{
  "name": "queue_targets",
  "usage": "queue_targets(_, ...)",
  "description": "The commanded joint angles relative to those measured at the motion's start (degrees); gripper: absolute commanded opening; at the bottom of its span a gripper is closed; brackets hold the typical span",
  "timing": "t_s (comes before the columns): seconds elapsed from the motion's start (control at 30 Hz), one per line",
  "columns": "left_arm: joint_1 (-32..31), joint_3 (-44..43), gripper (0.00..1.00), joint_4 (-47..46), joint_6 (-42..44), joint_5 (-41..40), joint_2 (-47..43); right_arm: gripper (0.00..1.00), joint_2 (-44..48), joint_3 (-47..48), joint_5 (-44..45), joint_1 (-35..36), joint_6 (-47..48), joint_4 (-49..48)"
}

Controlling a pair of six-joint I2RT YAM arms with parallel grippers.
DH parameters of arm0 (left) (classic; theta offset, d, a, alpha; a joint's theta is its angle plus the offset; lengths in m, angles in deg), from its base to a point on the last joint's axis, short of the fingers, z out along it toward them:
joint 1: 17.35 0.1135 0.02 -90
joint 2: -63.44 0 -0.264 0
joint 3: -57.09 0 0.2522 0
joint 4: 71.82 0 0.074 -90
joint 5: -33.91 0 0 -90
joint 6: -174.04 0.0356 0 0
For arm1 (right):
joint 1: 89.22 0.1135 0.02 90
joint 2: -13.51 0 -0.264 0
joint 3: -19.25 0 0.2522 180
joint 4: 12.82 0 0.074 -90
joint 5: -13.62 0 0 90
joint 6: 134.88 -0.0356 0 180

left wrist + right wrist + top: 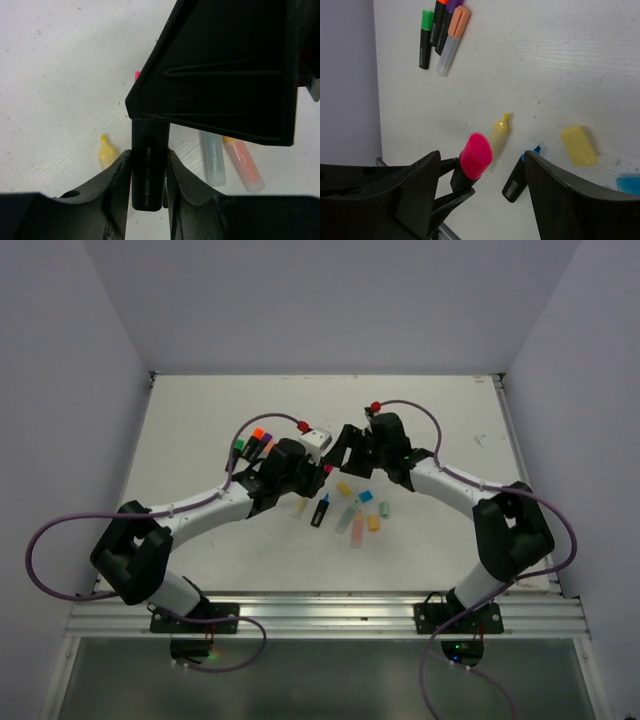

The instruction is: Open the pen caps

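White table [450, 410] boxed in by pale lilac walls [60, 390].

A finger [220, 70] of the right gripper [337, 460] hides the upper end of the black pen [147, 175] and most of the pink cap [137, 75]; behind that finger, the tops of the mint pen [214, 162] and peach pen [245, 167] too.

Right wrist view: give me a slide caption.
Open right tool flanks the pink cap, not yet gripping; uncapped yellow pen lies beyond.

Black pen [147, 182] clamped in left hand [147, 161].
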Motion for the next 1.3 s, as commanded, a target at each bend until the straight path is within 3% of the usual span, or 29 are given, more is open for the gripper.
queue_targets(0.0, -0.6, 0.1, 0.0, -3.8, 1.1, -0.5, -2.2, 0.71, -0.4, 0.8, -3.0, 0.4, -2.2, -4.9)
queue_targets(0.4, -0.7, 0.1, 0.0, -4.3, 0.9, -0.8, -2.7, 0.34, -1.1, -0.5, -4.6, 0.5, -2.9, -6.6)
queue_targets(0.57, -0.8, 0.2, 0.0, -4.1, 0.6, -0.6, -3.8, 0.06, -0.9, -1.8, -5.1, 0.5, -2.5, -7.8)
queue_targets(0.67, -0.8, 0.8, 0.0, -4.0, 0.0, -0.6, -4.7, 0.0, -0.2, -2.8, -6.1, 0.5, -2.1, -9.2)
queue_targets(0.93, -0.2, 2.8, 0.63, -3.1, -0.8, 0.2, -9.1, 0.0, 4.3, -3.4, -7.4, 0.3, 3.4, -9.1)
queue_targets(1.0, 1.0, 3.7, 0.7, -3.4, -1.1, 3.4, -10.3, 0.0, 5.9, -3.3, -8.2, 0.2, 5.6, -8.5)
queue_targets(1.27, 11.5, 7.3, 0.69, -8.1, -5.6, 26.9, -15.6, 0.0, 9.8, -5.4, -16.6, -2.4, 8.7, -14.6)
